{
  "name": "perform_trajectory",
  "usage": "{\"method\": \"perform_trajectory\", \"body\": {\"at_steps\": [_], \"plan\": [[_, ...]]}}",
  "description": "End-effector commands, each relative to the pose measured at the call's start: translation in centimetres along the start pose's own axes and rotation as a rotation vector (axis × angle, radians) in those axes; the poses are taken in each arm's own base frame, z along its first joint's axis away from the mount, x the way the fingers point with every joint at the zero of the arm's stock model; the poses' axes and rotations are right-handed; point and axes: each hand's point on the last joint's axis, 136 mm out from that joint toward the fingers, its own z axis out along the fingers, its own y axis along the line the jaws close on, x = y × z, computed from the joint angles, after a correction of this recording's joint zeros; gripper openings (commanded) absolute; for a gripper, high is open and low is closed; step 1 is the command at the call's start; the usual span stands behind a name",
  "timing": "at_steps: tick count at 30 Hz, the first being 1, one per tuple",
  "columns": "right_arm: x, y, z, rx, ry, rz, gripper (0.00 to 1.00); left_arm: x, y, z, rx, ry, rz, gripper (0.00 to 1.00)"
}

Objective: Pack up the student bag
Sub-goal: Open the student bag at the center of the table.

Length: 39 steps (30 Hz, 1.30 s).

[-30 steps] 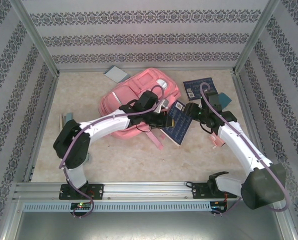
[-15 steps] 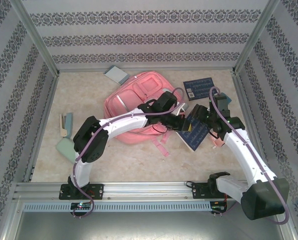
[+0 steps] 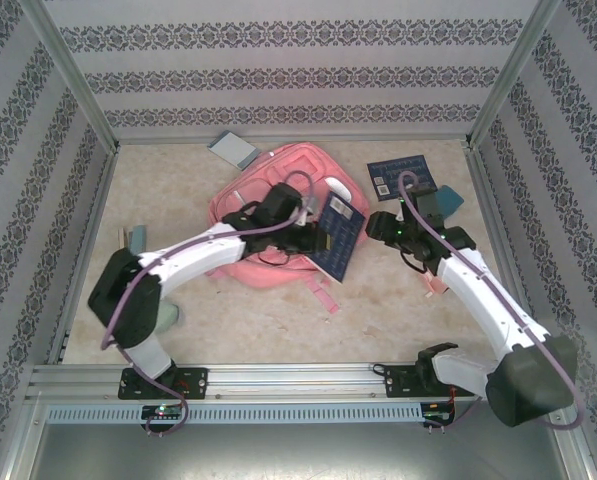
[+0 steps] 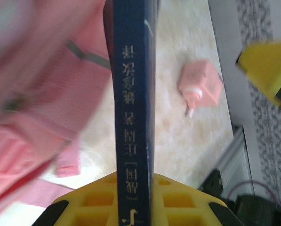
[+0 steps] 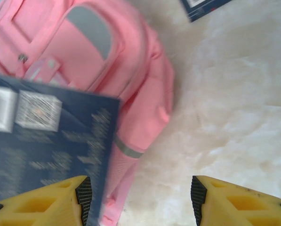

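I couldn't see inside the student bag [image 3: 278, 168] — my left gripper [image 3: 313, 237] clamped the blue book [image 3: 340, 232] at its edge; the right gripper [image 5: 140, 195] hovered beside, jaws apart.

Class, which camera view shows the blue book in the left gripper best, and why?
Top external: the book shows nearly its whole cover, tilted over the student bag's edge. The left wrist view gives its spine edge-on in the left gripper; the right wrist view a blurred part of the cover.
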Motion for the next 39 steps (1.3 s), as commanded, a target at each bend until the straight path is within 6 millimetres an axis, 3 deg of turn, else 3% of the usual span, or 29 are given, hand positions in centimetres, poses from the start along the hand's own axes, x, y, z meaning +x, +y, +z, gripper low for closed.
{"method": "perform_trajectory", "body": {"at_steps": [1, 7, 11, 14, 20, 26, 32, 39], "plan": [[-1.1, 3.5, 0.3, -0.059, -0.025, -0.091, 0.59, -3.0, 1.9, -4.1, -0.070, -0.183, -0.029, 0.00], [0.4, 8.7, 2.9, -0.113, 0.041, -0.222, 0.57, -3.7, 8.0, -11.3, -0.249, -0.377, -0.150, 0.00], [2.0, 12.8, 5.0, -0.148, 0.093, -0.327, 0.57, -3.1, 11.5, -16.6, -0.408, -0.503, -0.216, 0.00], [3.4, 16.1, 6.7, -0.175, 0.132, -0.404, 0.56, -2.2, 13.0, -20.0, -0.496, -0.565, -0.240, 0.00], [6.2, 21.8, 9.9, -0.227, 0.190, -0.527, 0.52, -0.4, 14.2, -24.7, -0.614, -0.645, -0.249, 0.00], [8.6, 25.5, 13.4, -0.218, 0.222, -0.641, 0.51, 1.2, 14.3, -27.0, -0.647, -0.675, -0.248, 0.00], [9.5, 26.0, 16.6, -0.155, 0.238, -0.702, 0.51, 2.6, 14.6, -28.0, -0.653, -0.687, -0.262, 0.00], [11.4, 26.4, 18.3, -0.126, 0.253, -0.792, 0.51, 3.2, 14.7, -28.5, -0.663, -0.689, -0.264, 0.00]]}}
